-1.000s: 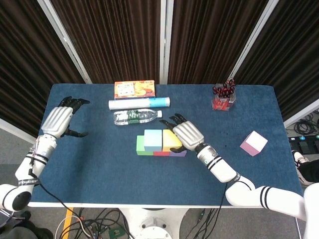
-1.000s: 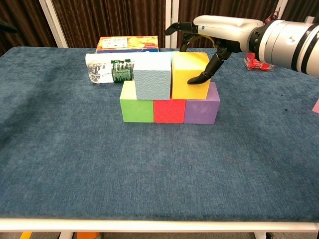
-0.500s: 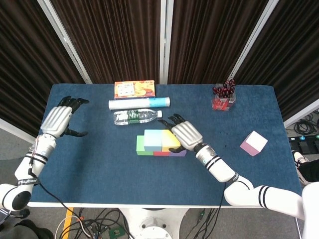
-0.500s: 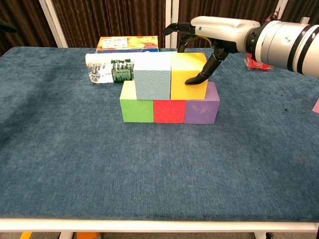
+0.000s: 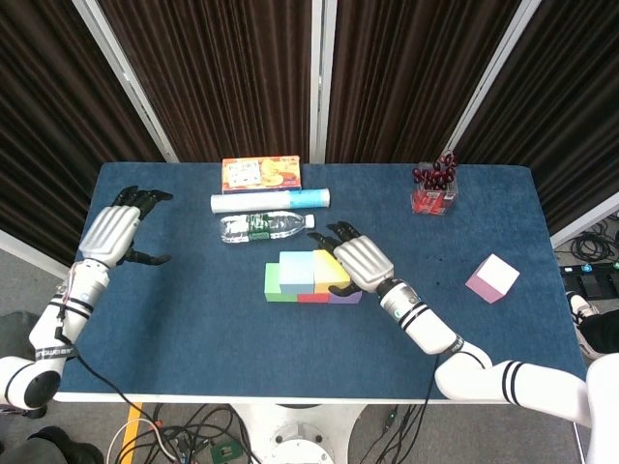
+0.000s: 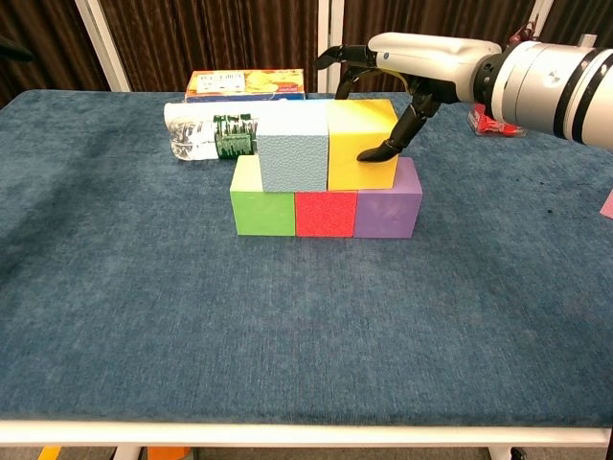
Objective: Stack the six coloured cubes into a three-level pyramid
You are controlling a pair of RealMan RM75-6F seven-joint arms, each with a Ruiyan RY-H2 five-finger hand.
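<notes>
Green (image 6: 262, 209), red (image 6: 325, 213) and purple (image 6: 388, 207) cubes form a row on the blue table. On top of them sit a light blue cube (image 6: 293, 153) and a yellow cube (image 6: 356, 142), side by side and touching. My right hand (image 6: 412, 59) reaches over the yellow cube (image 5: 326, 270), thumb on its front face and the other fingers behind it, gripping it. A pink cube (image 5: 492, 278) lies alone at the right of the table. My left hand (image 5: 118, 230) is held at the table's far left, fingers apart, holding nothing.
Behind the stack lie a water bottle (image 5: 263, 227), a white and blue tube (image 5: 271, 200) and a snack box (image 5: 261, 173). A holder of red pens (image 5: 433, 188) stands at the back right. Dark curtains hang behind the table.
The right hand has nudged the yellow cube slightly left until it sits flush against the light blue cube. The left hand has not moved.
</notes>
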